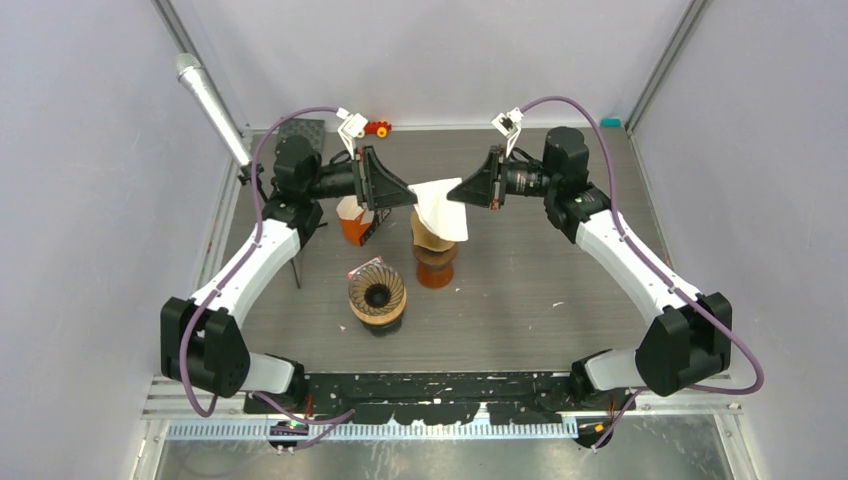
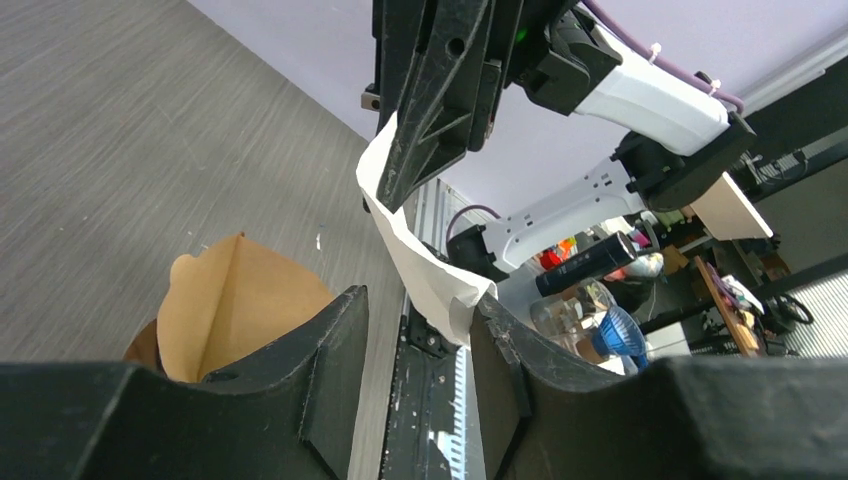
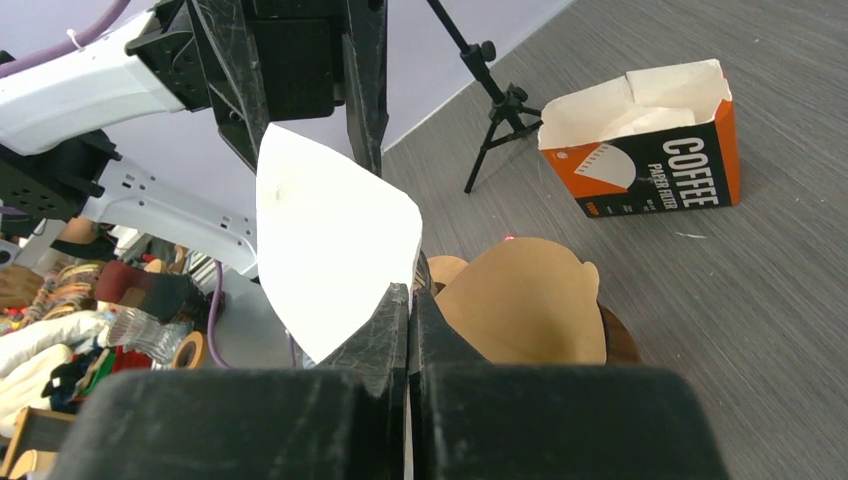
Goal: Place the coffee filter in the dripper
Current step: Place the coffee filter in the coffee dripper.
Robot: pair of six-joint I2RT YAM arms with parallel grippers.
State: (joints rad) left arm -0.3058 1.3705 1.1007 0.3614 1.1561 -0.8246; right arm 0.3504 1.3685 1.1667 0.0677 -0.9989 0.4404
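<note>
Grey table (image 1: 560,320) beneath both arms. Left gripper (image 2: 415,325) with jaws apart, straddling one edge of the white coffee filter (image 1: 443,208). Right gripper (image 3: 410,300) clamped tight on the opposite edge. Orange filter box (image 1: 352,222) under the left gripper. Ribbed dripper (image 1: 377,292) on the table, well short of both grippers. Brown filter (image 3: 525,300) just beneath the held one.

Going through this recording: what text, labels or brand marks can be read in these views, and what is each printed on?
"COFFEE": large white letters on the black face of the orange-and-black box, right wrist view.
"PAPER FILTER": smaller white letters beside it, same face.
Small print by the filter drawing on the box's orange part: too small to read.
Top view: the box's print is too small to read.
Background clutter in the wrist views: nothing legible.
</note>
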